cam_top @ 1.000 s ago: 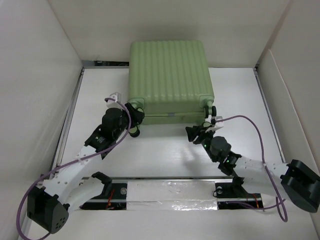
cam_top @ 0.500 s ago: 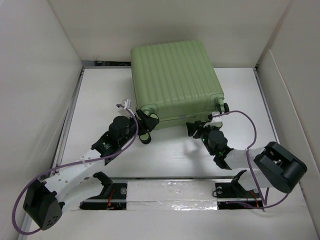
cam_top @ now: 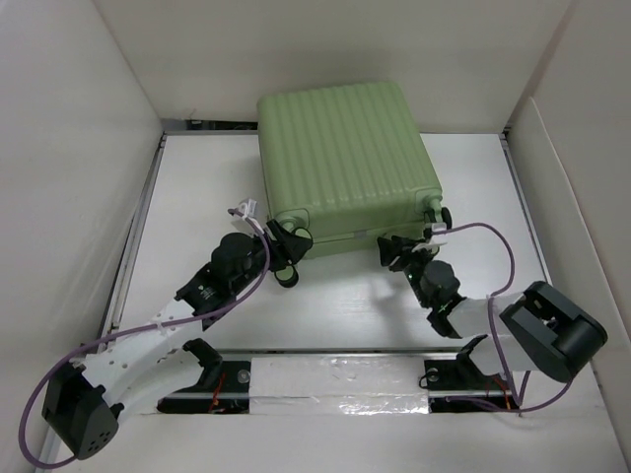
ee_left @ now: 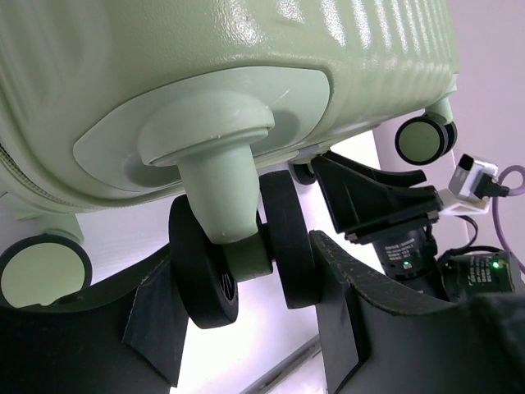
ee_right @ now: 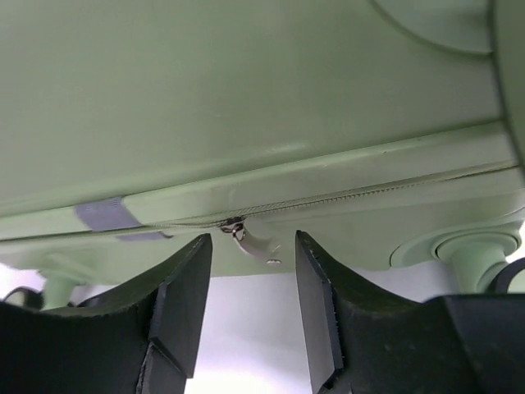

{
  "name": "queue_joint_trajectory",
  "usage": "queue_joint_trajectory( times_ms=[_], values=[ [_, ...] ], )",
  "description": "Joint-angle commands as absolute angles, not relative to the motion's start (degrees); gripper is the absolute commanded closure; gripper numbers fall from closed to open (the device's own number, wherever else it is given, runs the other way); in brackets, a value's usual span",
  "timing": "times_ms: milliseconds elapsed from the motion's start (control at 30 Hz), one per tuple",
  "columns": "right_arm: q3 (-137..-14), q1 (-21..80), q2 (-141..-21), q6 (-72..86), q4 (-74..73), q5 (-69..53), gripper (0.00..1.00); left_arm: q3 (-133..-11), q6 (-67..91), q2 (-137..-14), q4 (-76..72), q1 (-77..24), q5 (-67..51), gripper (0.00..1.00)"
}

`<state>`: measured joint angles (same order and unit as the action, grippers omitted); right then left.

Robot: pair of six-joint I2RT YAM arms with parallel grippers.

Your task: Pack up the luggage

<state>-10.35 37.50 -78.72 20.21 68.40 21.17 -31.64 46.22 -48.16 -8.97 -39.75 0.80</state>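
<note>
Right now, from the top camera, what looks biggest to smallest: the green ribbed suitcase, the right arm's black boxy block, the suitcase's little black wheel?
1. Pale green ribbed hard-shell suitcase
2. Black boxy block on the right arm
3. Small black caster wheel, right corner

Arms, pair: white links (cam_top: 140,340), black joint housings (cam_top: 552,333); left end effector (ee_left: 246,271), right end effector (ee_right: 250,246): black wedge fingers (ee_right: 176,304), purple cable (ee_left: 511,176) behind each.

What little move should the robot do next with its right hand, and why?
Probably nudge the right hand forward and pinch the zipper pull. That metal tab hangs right between its open fingers, not yet touched, and the green suitcase is closed, with the left hand clamped on a caster wheel.
</note>
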Motion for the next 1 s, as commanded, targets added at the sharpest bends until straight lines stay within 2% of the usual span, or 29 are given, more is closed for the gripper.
queue_joint_trajectory(
  times_ms=[0, 133, 233, 500, 700, 967],
  values=[
    [-8.2, 38.5, -74.3, 20.0, 68.1, 18.9, 0.48, -32.1, 39.5, -44.1, -13.4, -42.4, -8.1, 1.00],
    [-6.7, 39.0, -65.4, 21.4, 58.4, 20.7, 0.47, -32.0, 39.9, -44.6, -13.9, -42.4, -8.4, 1.00],
    [-8.0, 37.1, -64.6, 18.0, 56.7, 20.0, 0.46, -31.7, 40.3, -45.0, -14.9, -42.4, -9.1, 1.00],
    [-13.9, 35.9, -71.0, 16.5, 55.0, 14.9, 0.46, -32.7, 39.6, -45.0, -14.2, -42.4, -9.1, 1.00],
    [-13.7, 34.5, -76.8, 16.4, 61.9, 12.8, 0.47, -32.5, 39.6, -45.1, -14.4, -42.4, -9.4, 1.00],
    [-15.4, 33.3, -79.9, 12.4, 67.9, 12.2, 0.56, -33.0, 39.4, -45.8, -14.4, -42.4, -9.6, 1.00]
  ],
)
